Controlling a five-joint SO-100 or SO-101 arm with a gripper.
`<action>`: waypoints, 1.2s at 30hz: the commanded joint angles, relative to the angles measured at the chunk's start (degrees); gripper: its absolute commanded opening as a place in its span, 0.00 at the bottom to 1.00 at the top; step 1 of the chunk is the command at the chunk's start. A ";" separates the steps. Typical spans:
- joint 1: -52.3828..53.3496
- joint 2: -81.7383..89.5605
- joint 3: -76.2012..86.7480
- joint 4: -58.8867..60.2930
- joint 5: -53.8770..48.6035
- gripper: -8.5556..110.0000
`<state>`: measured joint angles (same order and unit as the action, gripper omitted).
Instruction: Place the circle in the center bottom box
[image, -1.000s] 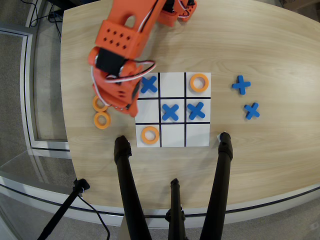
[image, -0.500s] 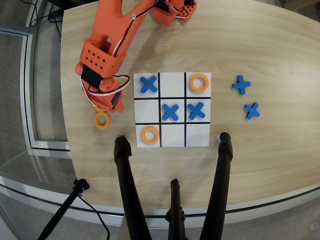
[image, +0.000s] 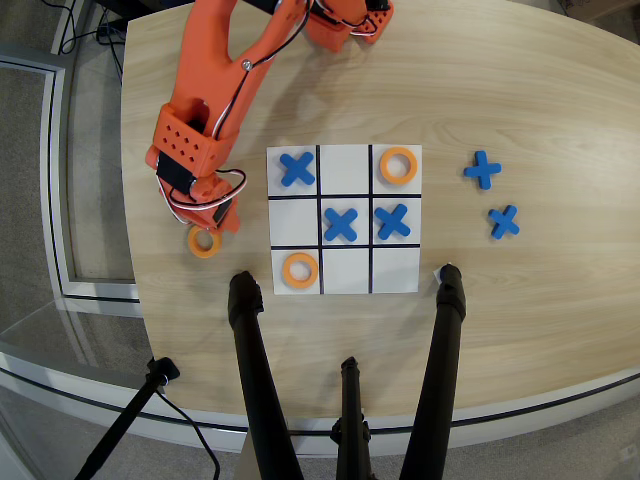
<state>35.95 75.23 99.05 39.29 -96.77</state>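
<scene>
The orange arm reaches down from the top of the overhead view to the left of the board. Its gripper (image: 204, 226) sits right above an orange ring (image: 205, 244) that lies on the table left of the board. The arm's wrist hides the fingers, so I cannot tell if they grip the ring. The 3x3 board (image: 345, 282) holds two more orange rings, at top right (image: 399, 166) and bottom left (image: 300, 270). The middle cell of the row nearest the robot base (image: 345, 168) is empty.
Blue crosses lie in the top-left (image: 297, 168), central (image: 341, 224) and middle-right (image: 392, 221) cells. Two more crosses (image: 482, 170) (image: 504, 221) lie on the table right of the board. Black tripod legs (image: 250, 370) (image: 447, 340) cross the table's lower edge.
</scene>
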 joint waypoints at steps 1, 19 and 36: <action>0.62 -0.97 -2.90 -0.70 -0.70 0.26; 4.66 -3.43 0.79 3.69 -5.01 0.26; 7.65 -1.32 -0.35 17.84 -10.99 0.21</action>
<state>43.24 74.00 98.88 56.69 -107.40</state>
